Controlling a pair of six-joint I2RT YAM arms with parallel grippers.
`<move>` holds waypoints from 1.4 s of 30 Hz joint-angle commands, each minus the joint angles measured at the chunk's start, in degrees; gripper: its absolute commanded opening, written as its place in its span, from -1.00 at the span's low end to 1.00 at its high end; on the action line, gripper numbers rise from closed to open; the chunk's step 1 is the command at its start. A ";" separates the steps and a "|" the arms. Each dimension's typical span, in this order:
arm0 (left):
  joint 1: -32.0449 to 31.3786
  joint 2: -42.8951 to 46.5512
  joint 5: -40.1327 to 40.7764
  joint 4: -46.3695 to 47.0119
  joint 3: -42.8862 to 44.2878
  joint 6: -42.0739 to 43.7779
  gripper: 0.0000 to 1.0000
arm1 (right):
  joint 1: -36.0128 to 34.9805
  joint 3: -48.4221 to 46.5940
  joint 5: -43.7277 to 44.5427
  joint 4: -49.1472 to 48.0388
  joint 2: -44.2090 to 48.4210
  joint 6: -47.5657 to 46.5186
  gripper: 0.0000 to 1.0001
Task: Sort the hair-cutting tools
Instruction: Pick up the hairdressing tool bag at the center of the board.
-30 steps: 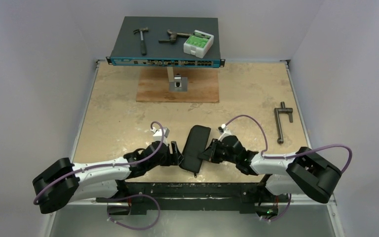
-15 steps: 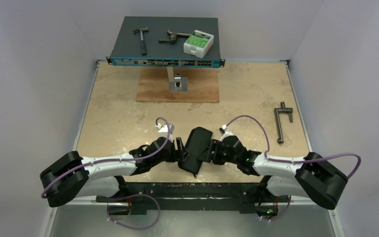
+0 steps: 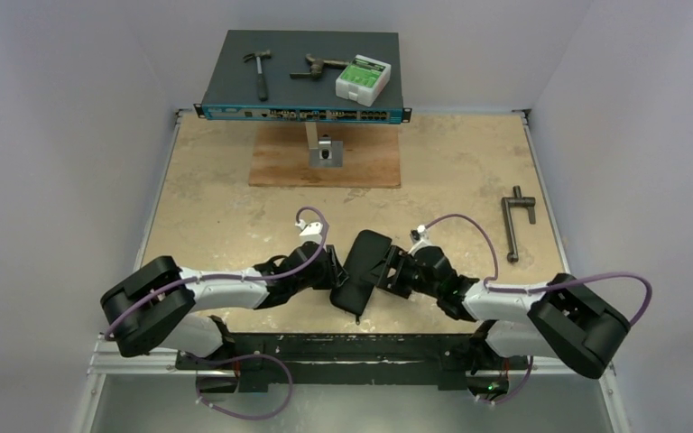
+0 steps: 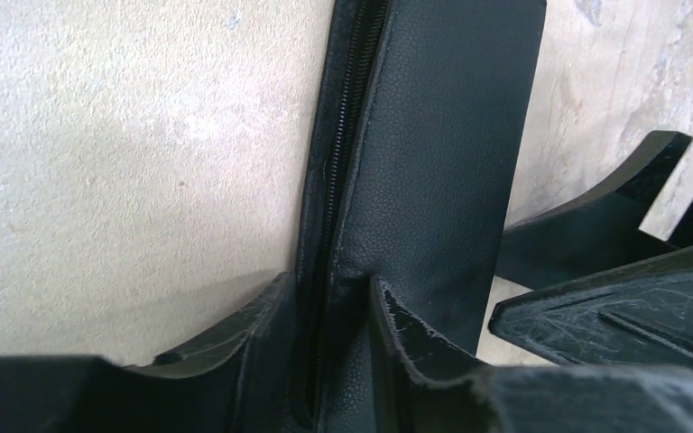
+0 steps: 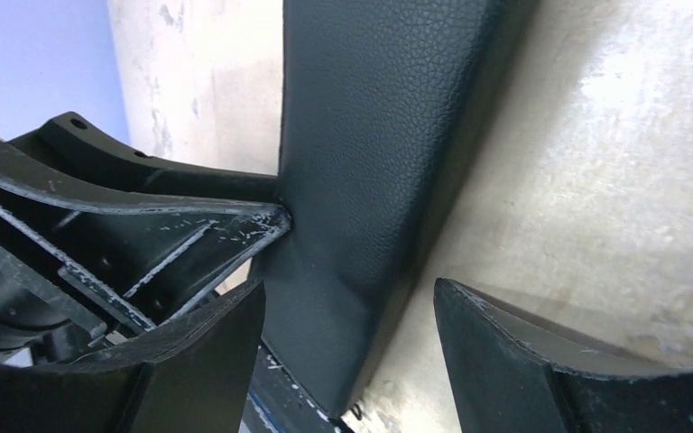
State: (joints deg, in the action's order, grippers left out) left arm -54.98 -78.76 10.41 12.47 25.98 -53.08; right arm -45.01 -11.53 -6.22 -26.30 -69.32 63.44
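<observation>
Looking down from above, you see a black case [image 3: 361, 269] lying on the tan table [image 3: 217, 207], near the front edge, between the two claws. The left claw [image 3: 336, 275] is at its left side and the right claw [image 3: 390, 271] is at its right side.

In the left wrist view, the left claw [image 4: 329, 290] is clenched on the black case [image 4: 433, 135]. One finger sits on each side of the edge with the zip [image 4: 341, 135], and the soft skin dents where they press.

In the right wrist view, the right claw [image 5: 350, 289] is released. Its fingers stand wide apart with a corner of the black case [image 5: 370, 117] between them, and the finger on the right of that view is clear of it.

The hair-cutting tools do not show in any view, so you cannot tell where they are.

At the back, a flat blue box [image 3: 302, 114] stands on a metal post [image 3: 326, 149] over a wooden board [image 3: 275, 167]. On top of it lie a hammer [image 3: 259, 70], a rusty tool [image 3: 318, 67] and a green and white box [image 3: 363, 78]. That box has a label, and the flat blue box has small marks along its front, but the writing is too small for you to read. A grey T-shaped bar [image 3: 513, 225] lies at the right side of the table, well apart from the black case.
</observation>
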 commanded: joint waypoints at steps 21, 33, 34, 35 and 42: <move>3.11 -11.57 -2.71 5.99 -7.06 -5.25 -0.73 | 1.20 3.44 -2.13 -16.19 -15.95 2.88 0.19; 3.65 -5.76 -3.98 8.45 -9.14 -4.00 -0.65 | 1.12 0.94 -3.30 -10.85 -10.71 -1.31 -1.00; 3.77 -4.12 -4.28 7.86 -8.92 -3.45 -0.61 | 1.09 0.76 -3.40 -9.33 -10.06 -1.76 -1.00; 3.89 -2.48 -4.67 7.07 -8.68 -2.85 -0.57 | 1.21 0.60 -3.49 -8.11 -9.42 -2.11 -1.00; 6.13 9.71 -4.58 -0.43 -8.89 -1.87 0.14 | 1.23 0.62 -5.44 -2.18 -3.47 -3.87 -1.00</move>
State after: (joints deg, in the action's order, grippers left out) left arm -50.57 -74.52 4.75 19.88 18.72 -57.17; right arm -43.48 -10.66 -9.45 -36.56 -75.48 63.70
